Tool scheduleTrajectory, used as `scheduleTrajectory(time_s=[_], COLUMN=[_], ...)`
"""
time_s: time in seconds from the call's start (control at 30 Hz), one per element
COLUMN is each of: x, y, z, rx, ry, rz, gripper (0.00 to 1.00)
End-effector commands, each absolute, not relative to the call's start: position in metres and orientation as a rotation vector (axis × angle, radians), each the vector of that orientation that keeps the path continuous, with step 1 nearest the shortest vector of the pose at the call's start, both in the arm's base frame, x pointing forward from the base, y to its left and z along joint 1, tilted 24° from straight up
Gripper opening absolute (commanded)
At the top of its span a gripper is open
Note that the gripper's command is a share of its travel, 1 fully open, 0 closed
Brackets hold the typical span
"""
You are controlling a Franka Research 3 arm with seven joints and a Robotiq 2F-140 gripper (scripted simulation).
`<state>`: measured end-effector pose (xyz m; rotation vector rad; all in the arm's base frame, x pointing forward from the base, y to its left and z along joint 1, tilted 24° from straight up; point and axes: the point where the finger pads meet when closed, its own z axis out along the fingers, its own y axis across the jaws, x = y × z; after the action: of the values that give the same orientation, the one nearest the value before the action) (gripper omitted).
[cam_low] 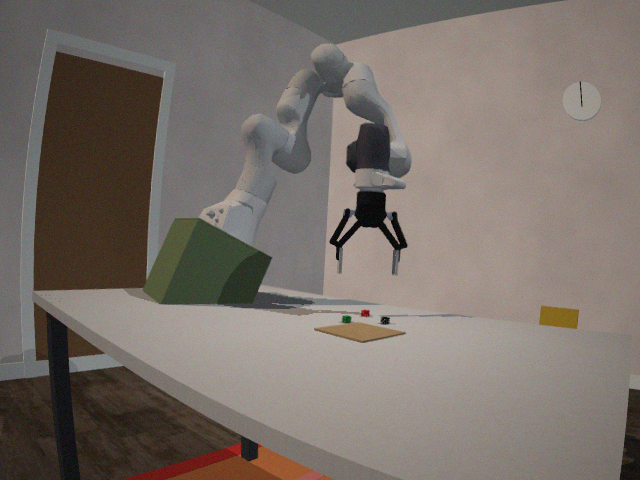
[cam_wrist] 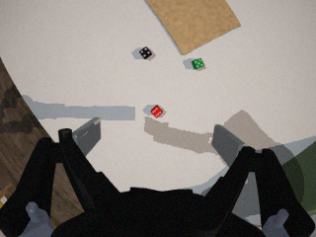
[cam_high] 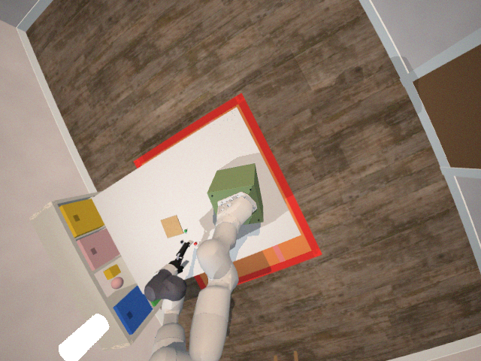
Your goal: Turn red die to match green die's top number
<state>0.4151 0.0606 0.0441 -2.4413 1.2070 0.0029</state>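
Observation:
The red die (cam_wrist: 157, 111) lies on the white table, off the mat; it also shows in the exterior view (cam_low: 364, 312) and from above (cam_high: 195, 244). The green die (cam_wrist: 197, 63) (cam_low: 346, 318) (cam_high: 186, 230) sits just beside the tan mat's (cam_wrist: 192, 11) (cam_low: 359, 331) (cam_high: 172, 226) edge. A black die (cam_wrist: 145, 53) (cam_low: 384, 320) lies on the table near the mat. The pips are clear to see in the wrist view. My gripper (cam_low: 367, 267) (cam_wrist: 157, 131) hangs high above the dice, fingers wide open and empty, roughly over the red die.
A green block (cam_low: 205, 268) holds the arm's base at the back of the table. A shelf unit with coloured drawers (cam_high: 95, 248) stands along one table edge; a yellow box (cam_low: 558, 316) shows beyond the far edge.

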Motion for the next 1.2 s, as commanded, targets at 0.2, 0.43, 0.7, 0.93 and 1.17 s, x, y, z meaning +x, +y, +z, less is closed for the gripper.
scheduleTrajectory(time_s=[0.2, 0.43, 0.7, 0.93, 1.17], x=[0.4164, 0.4163, 0.4161, 0.4159, 0.4156], y=[0.0604, 0.0609, 0.0614, 0.0617, 0.0622], z=[0.0422, 0.0407, 0.0389, 0.0376, 0.0355], rx=[-2.588, -2.637, -2.683, -2.711, -2.742], ry=[0.861, 0.711, 0.541, 0.413, 0.214], rz=[-0.082, -0.114, -0.15, -0.176, -0.215], gripper=[1.0, 1.0, 1.0, 1.0, 1.0])
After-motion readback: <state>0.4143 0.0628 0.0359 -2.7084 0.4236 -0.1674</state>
